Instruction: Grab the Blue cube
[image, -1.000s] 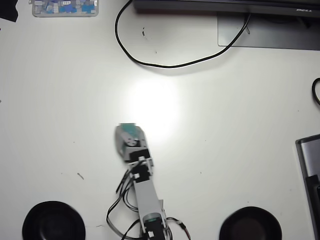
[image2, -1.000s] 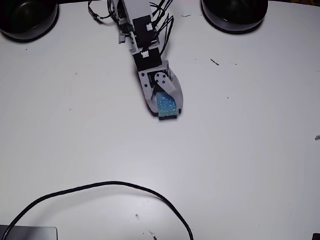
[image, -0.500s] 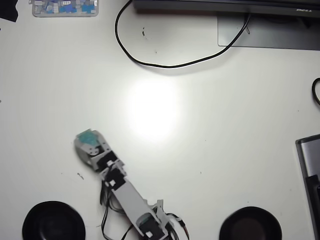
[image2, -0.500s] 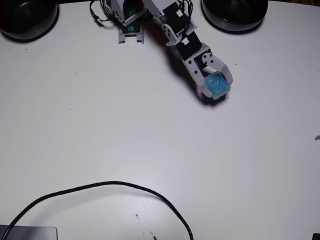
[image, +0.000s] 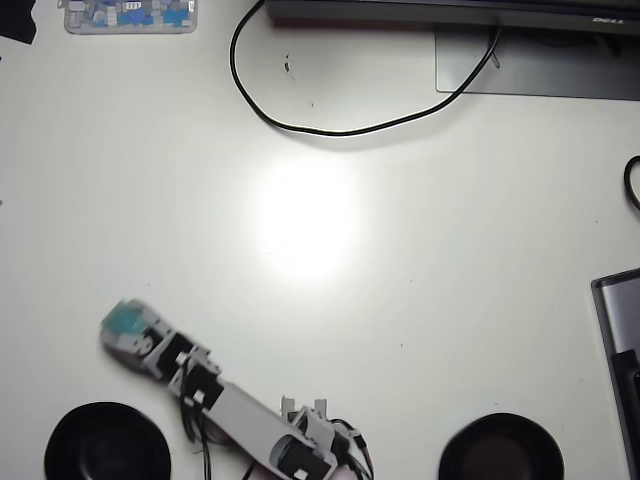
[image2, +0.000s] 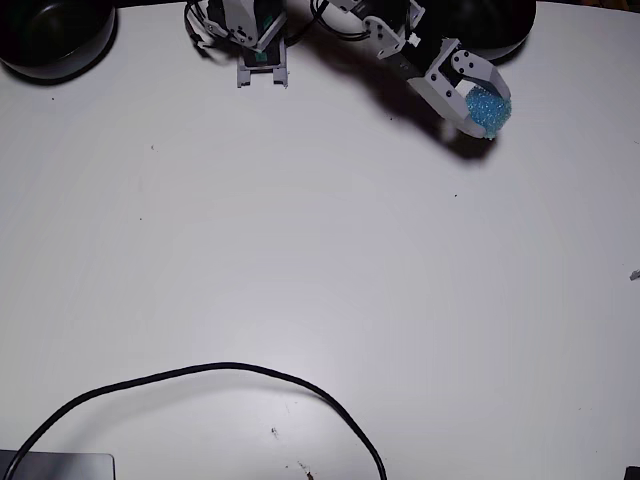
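Faint white "DELL" lettering on the dark monitor edge at the top right of the overhead view. No other text can be read.

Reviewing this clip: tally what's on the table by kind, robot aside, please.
Blue cube, held in the gripper: 1
Black bowls: 2
Black cable: 1
Clear parts tray: 1
Monitor stand: 1
Grey and black device at the right edge: 1
Total: at least 7
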